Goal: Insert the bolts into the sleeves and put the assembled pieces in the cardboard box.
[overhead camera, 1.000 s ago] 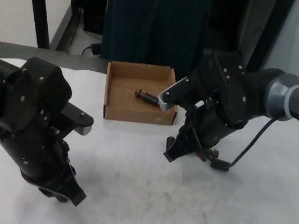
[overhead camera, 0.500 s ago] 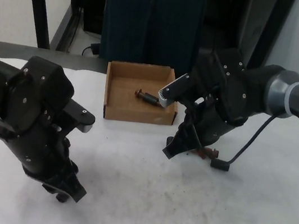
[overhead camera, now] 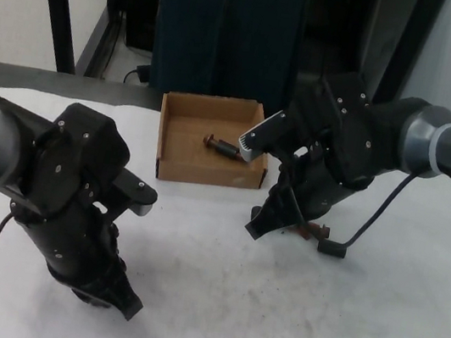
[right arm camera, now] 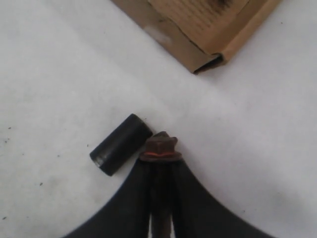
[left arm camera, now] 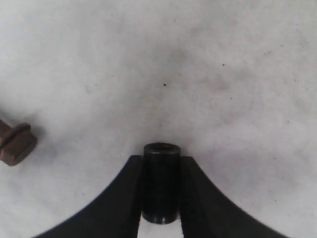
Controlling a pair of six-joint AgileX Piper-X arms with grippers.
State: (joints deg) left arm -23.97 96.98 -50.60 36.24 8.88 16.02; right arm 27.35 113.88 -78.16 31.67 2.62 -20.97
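Three sleeves and at least two bolts are out on the white bench (overhead camera: 213, 304) right now, plus one finished piece. The left gripper (left arm camera: 161, 168) has its jaws pinched on a black sleeve (left arm camera: 161, 191). It's a short, plain dark cylinder with a smooth matte side, and its open bore faces toward the camera. The tips sit low over the bench. Off to the side of it lies a loose bolt (left arm camera: 15, 144), only its brownish hex head with a flange in frame.

The right gripper (right arm camera: 161, 166) is clamped on a rusty bolt (right arm camera: 161, 148). The shank runs between the fingers and the reddish-brown flanged head pokes out past the tips. Lying flat just beside that head, looks like touching it, is a second sleeve (right arm camera: 120, 145), same black tube, slightly shiny at one end. That all sits near a corner of the cardboard box (right arm camera: 198, 29).

From the high view, the box is at the back of the bench between the arms, and an assembled piece (overhead camera: 222, 145) lies inside it, rusty head at one end, dark sleeve on the rest.
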